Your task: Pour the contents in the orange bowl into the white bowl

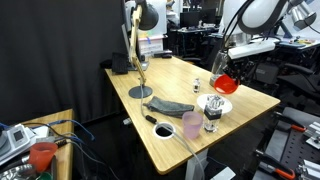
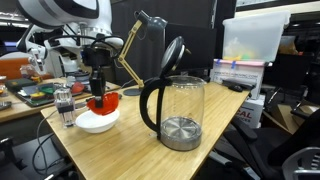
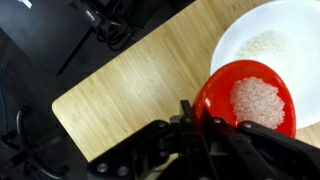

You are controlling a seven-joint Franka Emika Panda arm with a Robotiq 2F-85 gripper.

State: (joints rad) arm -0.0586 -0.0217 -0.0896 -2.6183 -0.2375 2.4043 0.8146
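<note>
My gripper [image 3: 190,115] is shut on the rim of the orange bowl [image 3: 250,100], which holds white granules. In the wrist view the orange bowl hangs partly over the white bowl [image 3: 262,38], which has pale granules inside. In both exterior views the gripper [image 1: 222,72] [image 2: 98,88] holds the orange bowl [image 1: 224,85] [image 2: 104,102] tilted just above the white bowl [image 1: 216,103] [image 2: 97,122], near the table's edge.
A clear glass [image 1: 211,121] [image 2: 66,108] and a translucent pink cup [image 1: 192,125] stand beside the white bowl. A dark cloth [image 1: 170,105] and a desk lamp [image 1: 140,60] are on the table. A glass kettle [image 2: 175,110] stands close by. A red-orange cup [image 1: 42,155] sits on a side table.
</note>
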